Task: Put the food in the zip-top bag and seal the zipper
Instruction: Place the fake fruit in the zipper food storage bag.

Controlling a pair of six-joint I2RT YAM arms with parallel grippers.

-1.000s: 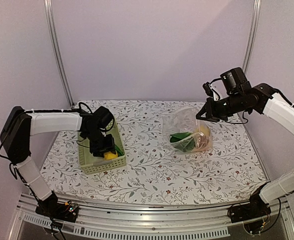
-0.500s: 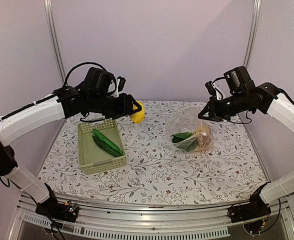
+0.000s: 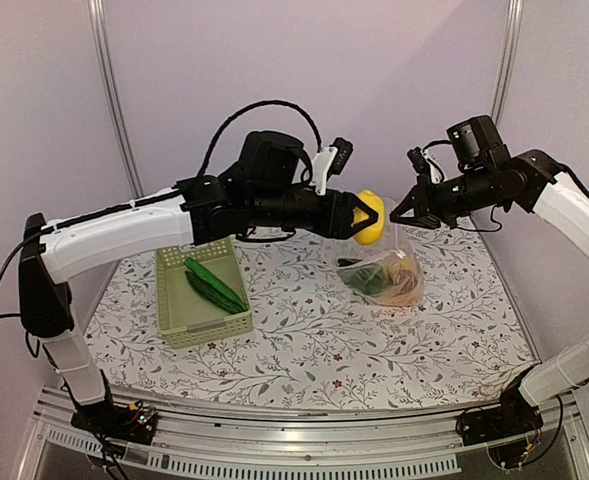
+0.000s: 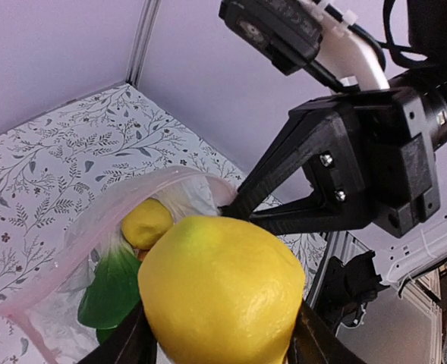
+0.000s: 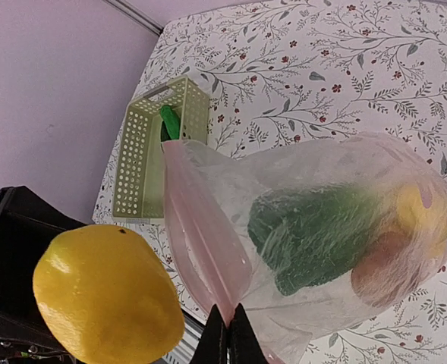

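Note:
My left gripper (image 3: 366, 218) is shut on a yellow lemon (image 3: 371, 217) in the air, right at the mouth of the zip-top bag (image 3: 386, 268). In the left wrist view the lemon (image 4: 219, 292) fills the space between my fingers. My right gripper (image 3: 406, 212) is shut on the bag's upper edge and holds it up. In the right wrist view its closed tips (image 5: 228, 322) pinch the pink zipper (image 5: 200, 235). Inside the bag (image 5: 337, 189) lie a dark green piece (image 5: 314, 227), another lemon (image 5: 420, 208) and a reddish-brown piece (image 5: 379, 273).
A pale green slotted basket (image 3: 174, 310) stands at the left of the flowered table, with two long green cucumbers (image 3: 214, 285) lying in it. Lilac walls close in the back and sides. My two arms nearly meet above the bag.
My left gripper has lifted the lemon out of the basket and carried it right, up to the bag's mouth. The right gripper has raised the bag's edge slightly.

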